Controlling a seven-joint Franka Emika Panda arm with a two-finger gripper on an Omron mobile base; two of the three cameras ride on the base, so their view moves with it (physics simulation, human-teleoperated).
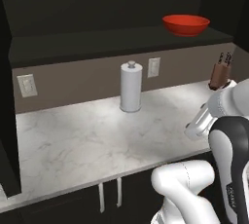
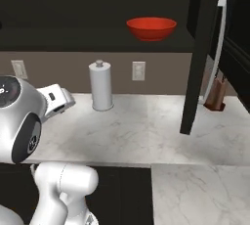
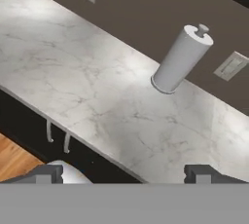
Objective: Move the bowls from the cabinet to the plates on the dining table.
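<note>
Jaws (image 3: 121, 173) stand wide apart and empty, low over the marble bench (image 1: 87, 140), well short of the cabinet (image 1: 97, 43) shelf above. Between me and the back wall stands a white paper-towel roll (image 1: 131, 86); I judge my arm could knock it over on the way up. Beyond, the open cabinet door (image 2: 197, 57) hangs out where my elbow may catch it. Farthest, the bowl (image 1: 186, 24) sits upright on the shelf: glossy red, smooth, likely slippery at the rim.
</note>
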